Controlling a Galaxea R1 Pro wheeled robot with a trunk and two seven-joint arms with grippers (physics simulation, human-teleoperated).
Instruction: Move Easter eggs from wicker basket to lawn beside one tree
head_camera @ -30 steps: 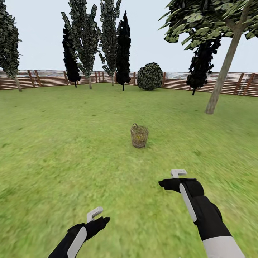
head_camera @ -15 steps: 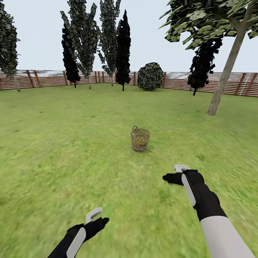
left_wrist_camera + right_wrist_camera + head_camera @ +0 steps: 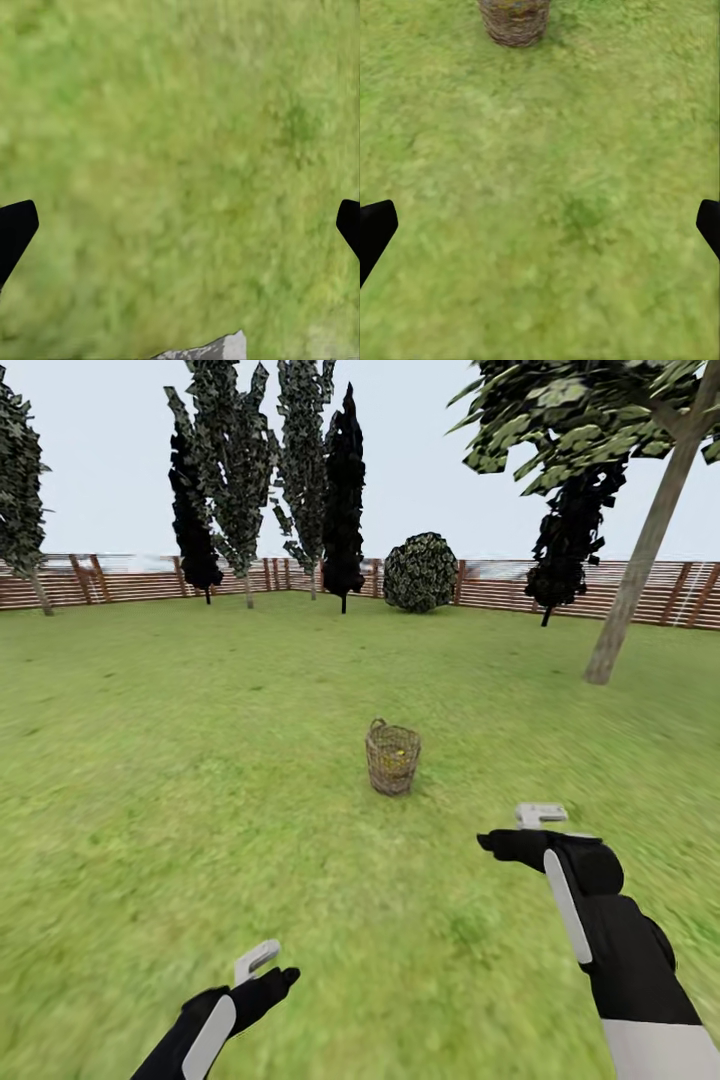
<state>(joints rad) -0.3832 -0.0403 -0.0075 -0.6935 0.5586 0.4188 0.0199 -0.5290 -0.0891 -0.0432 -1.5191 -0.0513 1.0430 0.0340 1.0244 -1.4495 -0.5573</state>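
The basket (image 3: 392,758) stands upright on the grass (image 3: 200,780) ahead of both grippers, and a patch of yellow inside it marks at least one egg (image 3: 398,753), though how many lie there cannot be told. It sits forward of the right gripper (image 3: 500,844) and a little toward the robot's left of it, well apart from the fingertips; from the left gripper (image 3: 285,977) it is farther off, forward and to the right. In the right wrist view the lower part of the basket (image 3: 514,20) shows beyond the gripper, with the two dark fingertips (image 3: 375,231) spread wide at either edge over bare grass, so that gripper is open and holds nothing. The left wrist view shows the same wide spread of its fingertips (image 3: 15,229) above grass, empty as well. Beyond the basket and off to the right of the right gripper rises a tree (image 3: 640,565) with a pale leaning trunk; a round bush (image 3: 420,572), dark slim trees (image 3: 343,490) and a slatted wooden fence (image 3: 130,580) line the far side of the garden.
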